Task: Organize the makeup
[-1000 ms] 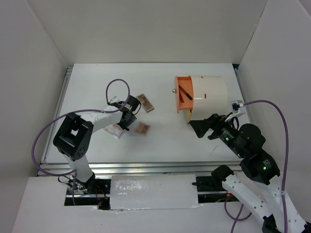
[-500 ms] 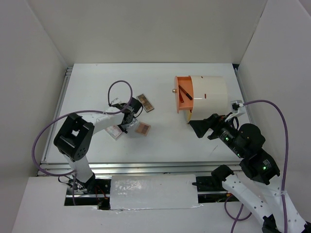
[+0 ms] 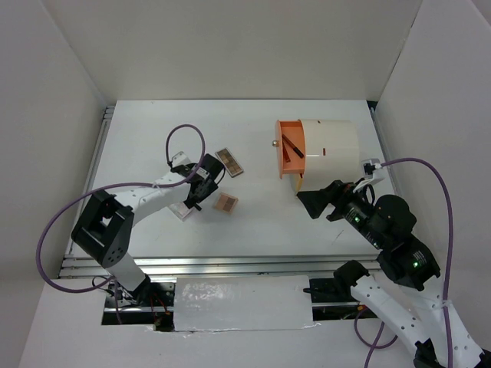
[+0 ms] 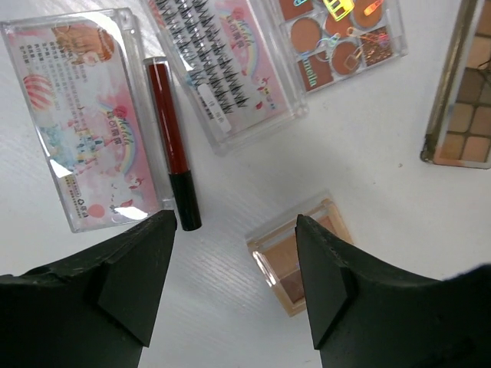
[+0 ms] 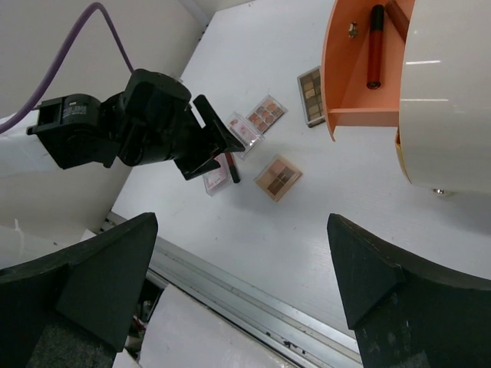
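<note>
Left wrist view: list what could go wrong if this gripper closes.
The open left gripper hangs with the small square beige eyeshadow palette off-centre, near one finger, so closing may catch only a corner and spin it. The red-and-black lip tube ends beside the other finger and could be knocked rolling.

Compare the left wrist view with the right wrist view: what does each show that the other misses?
Only the left wrist view: rows of black lashes in the clear plastic lash tray and rainbow print on the flat clear packet. Only the right wrist view: the cream cylindrical container, its open orange drawer holding a slim red stick, and the open left gripper from outside. Both: the small square beige eyeshadow palette, the red tube with black cap and the brown round-pan palette, lying on the white table.
</note>
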Controlling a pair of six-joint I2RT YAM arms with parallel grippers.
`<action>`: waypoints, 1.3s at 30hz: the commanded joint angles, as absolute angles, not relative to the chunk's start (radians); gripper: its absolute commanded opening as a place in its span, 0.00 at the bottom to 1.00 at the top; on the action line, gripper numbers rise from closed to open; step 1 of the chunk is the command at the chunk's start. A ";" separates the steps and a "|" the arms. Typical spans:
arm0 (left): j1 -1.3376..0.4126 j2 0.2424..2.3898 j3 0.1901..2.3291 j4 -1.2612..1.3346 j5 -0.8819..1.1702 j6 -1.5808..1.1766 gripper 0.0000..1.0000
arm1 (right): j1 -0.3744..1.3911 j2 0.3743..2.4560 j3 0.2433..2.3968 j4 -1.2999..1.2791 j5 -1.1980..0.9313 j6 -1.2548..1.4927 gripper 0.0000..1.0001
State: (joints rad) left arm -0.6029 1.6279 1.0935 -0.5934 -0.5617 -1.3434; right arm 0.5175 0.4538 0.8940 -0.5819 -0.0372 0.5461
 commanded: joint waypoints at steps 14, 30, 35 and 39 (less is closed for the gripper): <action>-0.604 1.697 1.052 -0.535 -0.560 -1.365 0.71 | 0.523 0.460 0.888 -0.532 -0.051 0.545 1.00; -0.581 1.747 1.016 -0.485 -0.538 -1.362 0.67 | 0.523 0.477 0.888 -0.523 -0.061 0.548 1.00; -0.578 1.764 1.020 -0.485 -0.537 -1.361 0.56 | 0.523 0.482 0.894 -0.528 -0.058 0.545 1.00; -0.578 1.750 1.017 -0.489 -0.541 -1.361 0.43 | 0.523 0.483 0.897 -0.528 -0.058 0.546 1.00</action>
State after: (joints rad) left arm -0.5812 1.7397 1.0248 -0.4938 -0.5449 -1.3624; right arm 0.5175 0.4755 0.8902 -0.5755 -0.0494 0.5495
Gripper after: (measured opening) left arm 0.452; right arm 0.997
